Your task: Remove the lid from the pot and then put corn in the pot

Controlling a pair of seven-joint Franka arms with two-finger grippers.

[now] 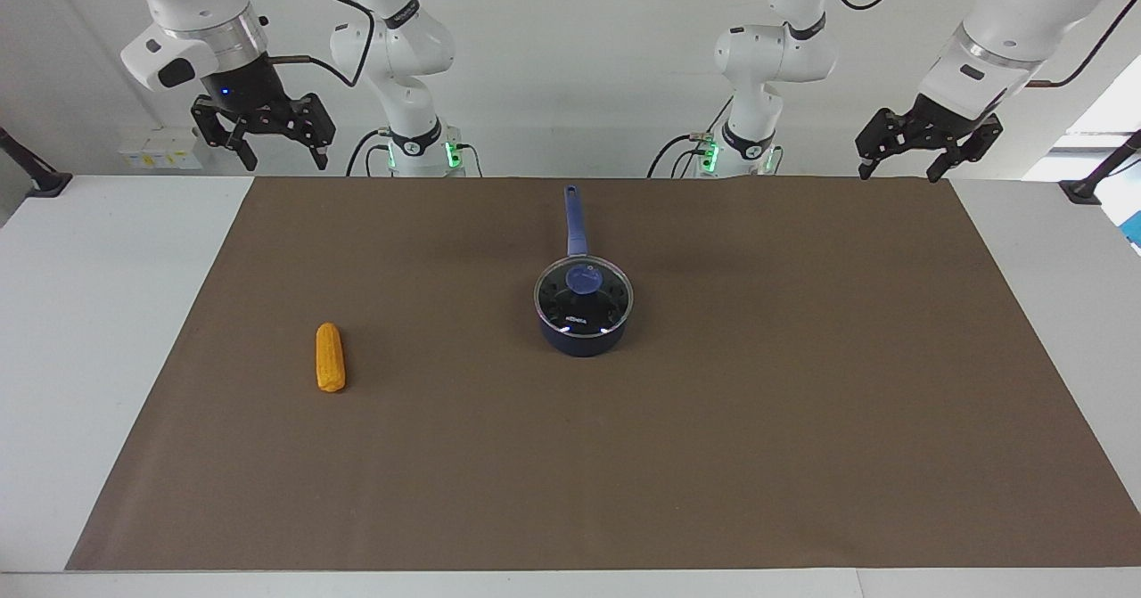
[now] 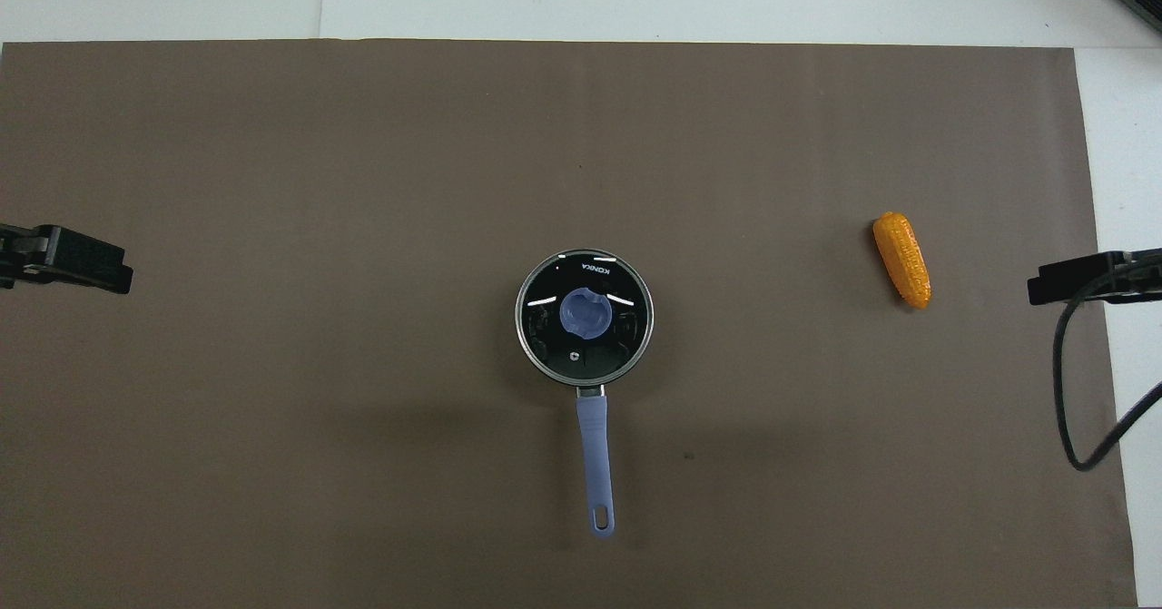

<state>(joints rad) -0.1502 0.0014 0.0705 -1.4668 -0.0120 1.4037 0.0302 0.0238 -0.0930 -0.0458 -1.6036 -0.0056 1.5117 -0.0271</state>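
Observation:
The dark navy pot [image 1: 584, 341] stands mid-mat, its long blue handle [image 1: 575, 219] pointing toward the robots. The clear glass lid [image 1: 560, 299] with a blue knob [image 1: 585, 280] sits on it. In the overhead view the lid [image 2: 545, 323], the knob [image 2: 585, 312] and the handle [image 2: 595, 455] show too. The yellow-orange corn [image 1: 330, 357] lies on the mat toward the right arm's end, also in the overhead view [image 2: 901, 260]. My right gripper [image 1: 283, 159] hangs open and empty, high over the mat's near corner. My left gripper [image 1: 900, 172] hangs open and empty over the other near corner.
A brown mat [image 1: 713, 455] covers most of the white table [image 1: 89, 331]. Both arm bases stand at the table's near edge. In the overhead view only the tips of the left gripper [image 2: 82, 264] and the right gripper [image 2: 1076, 279] show at the sides.

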